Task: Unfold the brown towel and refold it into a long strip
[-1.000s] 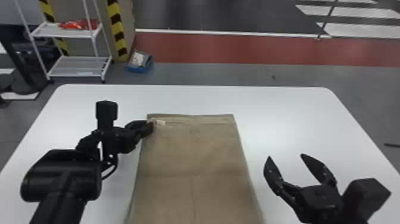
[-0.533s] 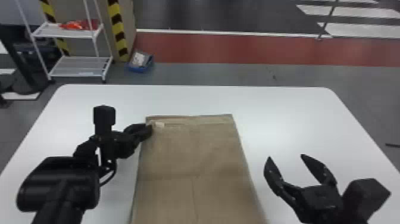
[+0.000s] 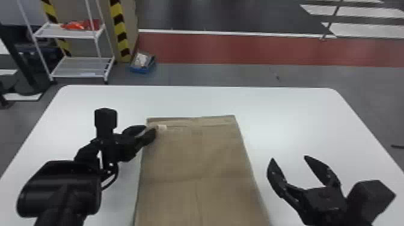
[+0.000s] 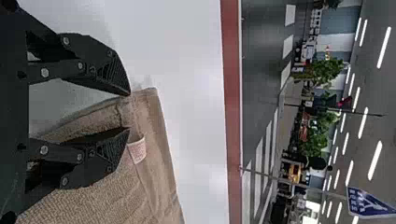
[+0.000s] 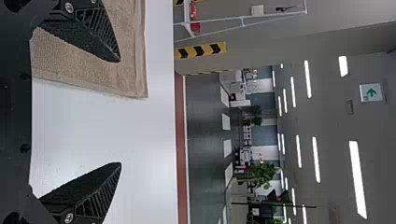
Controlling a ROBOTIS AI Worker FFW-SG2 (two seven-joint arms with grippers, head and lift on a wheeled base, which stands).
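Observation:
The brown towel (image 3: 195, 168) lies flat on the white table, running from mid-table to the near side, a small white tag (image 3: 162, 127) near its far left corner. At that corner is my left gripper (image 3: 150, 130); in the left wrist view the left gripper (image 4: 130, 111) has its fingers parted, one over the towel (image 4: 159, 186) beside the tag (image 4: 137, 149), the other by its edge. Right of the towel, my right gripper (image 3: 290, 159) stands wide open. In the right wrist view, the right gripper (image 5: 120, 112) has one finger in front of the towel (image 5: 133, 60).
The white table (image 3: 300, 120) extends around the towel, with its far edge beyond. Behind it on the floor are a white shelf rack (image 3: 81, 67) and a blue box (image 3: 142, 63) at the left.
My left gripper has opened at the towel's far left corner, and its arm has shifted slightly. The towel's far edge has changed shape a little. The right arm has kept still.

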